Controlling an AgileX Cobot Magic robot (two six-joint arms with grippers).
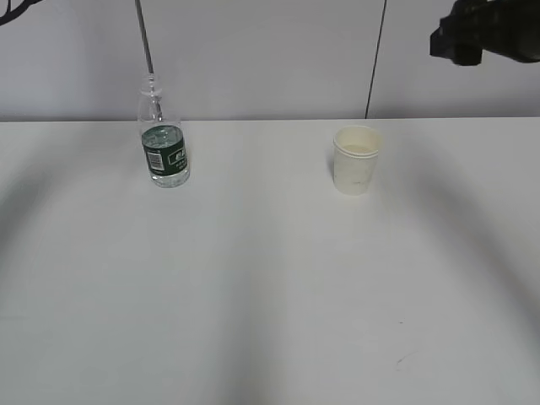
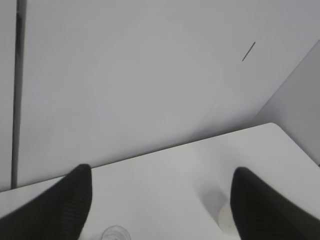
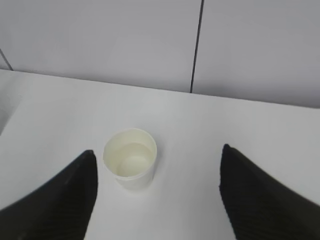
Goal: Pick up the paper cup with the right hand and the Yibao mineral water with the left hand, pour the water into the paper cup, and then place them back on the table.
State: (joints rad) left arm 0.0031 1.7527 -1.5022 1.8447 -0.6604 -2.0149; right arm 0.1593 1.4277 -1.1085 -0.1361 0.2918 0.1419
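Cup (image 1: 356,159) and bottle (image 1: 163,145) both stand free on the bench (image 1: 270,295), bottle at 9 o'clock of the cup. Right tool (image 3: 157,195) gapes empty, high and to the right of the cup; left tool (image 2: 162,205) wide, empty, high and away from the bottle. Liquid in cup, seemingly: either replaced or not yet picked up.

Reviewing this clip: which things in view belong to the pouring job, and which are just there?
Belongs to the job:
- Yibao mineral water, upright on the table
- paper cup, upright, apart from the bottle
- right claw, open, high and to the right of the cup
- left claw, open, high and away from the bottle

Just there:
- grey wall with a dark seam
- thin metal rod behind the bottle
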